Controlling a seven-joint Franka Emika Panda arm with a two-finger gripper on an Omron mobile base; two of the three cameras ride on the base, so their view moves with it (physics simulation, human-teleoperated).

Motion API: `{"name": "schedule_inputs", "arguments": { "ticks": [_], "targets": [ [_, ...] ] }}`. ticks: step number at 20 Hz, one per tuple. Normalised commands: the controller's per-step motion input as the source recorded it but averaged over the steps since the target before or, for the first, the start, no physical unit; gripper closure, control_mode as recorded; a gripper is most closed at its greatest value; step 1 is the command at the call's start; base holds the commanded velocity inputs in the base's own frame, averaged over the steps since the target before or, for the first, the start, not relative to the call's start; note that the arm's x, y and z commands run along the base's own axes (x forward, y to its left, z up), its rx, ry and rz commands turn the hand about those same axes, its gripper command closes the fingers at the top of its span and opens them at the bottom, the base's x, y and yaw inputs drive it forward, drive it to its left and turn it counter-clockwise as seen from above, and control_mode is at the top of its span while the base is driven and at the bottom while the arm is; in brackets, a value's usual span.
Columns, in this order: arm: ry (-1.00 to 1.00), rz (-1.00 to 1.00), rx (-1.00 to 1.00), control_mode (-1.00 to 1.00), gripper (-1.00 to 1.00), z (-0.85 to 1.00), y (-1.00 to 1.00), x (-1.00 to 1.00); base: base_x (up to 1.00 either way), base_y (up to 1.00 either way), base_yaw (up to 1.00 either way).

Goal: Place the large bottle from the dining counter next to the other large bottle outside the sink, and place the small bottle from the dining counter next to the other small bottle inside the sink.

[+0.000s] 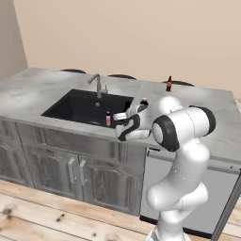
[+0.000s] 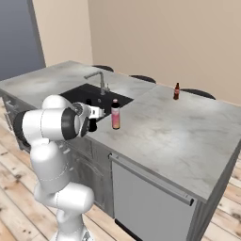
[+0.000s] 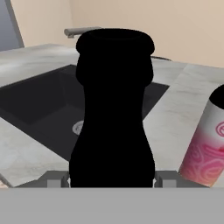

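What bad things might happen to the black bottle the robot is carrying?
1. The large bottle sits between the end effector fingers, close beside the other large bottle. Setting it down carelessly may knock that one over.
2. The sink edge is right beside the drop spot, so a bottle released too near it might tip into the basin, onto the other small bottle.
3. The small bottle waits far across the dining counter.

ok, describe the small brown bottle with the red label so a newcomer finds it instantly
Start at the black rectangular sink in the grey marble-patterned counter, then look to the counter's far edge by the beige wall. The short brown glass bottle with a red label stands there alone, far shorter than the tall pink-labelled bottle beside the sink.
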Motion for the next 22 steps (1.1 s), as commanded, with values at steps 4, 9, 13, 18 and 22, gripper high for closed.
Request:
{"name": "schedule_inputs", "arguments": {
  "ticks": [4, 9, 13, 18, 22],
  "targets": [
    [0.0, 0.0, 0.0, 1.0, 1.0, 0.0, 0.0, 0.0, 0.0, 0.32, -0.16],
    [0.0, 0.0, 0.0, 1.0, 1.0, 0.0, 0.0, 0.0, 0.0, 0.29, -0.15],
    [0.0, 0.0, 0.0, 1.0, 1.0, 0.0, 0.0, 0.0, 0.0, 0.34, -0.12],
    [0.0, 0.0, 0.0, 1.0, 1.0, 0.0, 0.0, 0.0, 0.0, 0.37, -0.09],
    [0.0, 0.0, 0.0, 1.0, 1.0, 0.0, 0.0, 0.0, 0.0, 0.42, -0.08]
  ]
}}
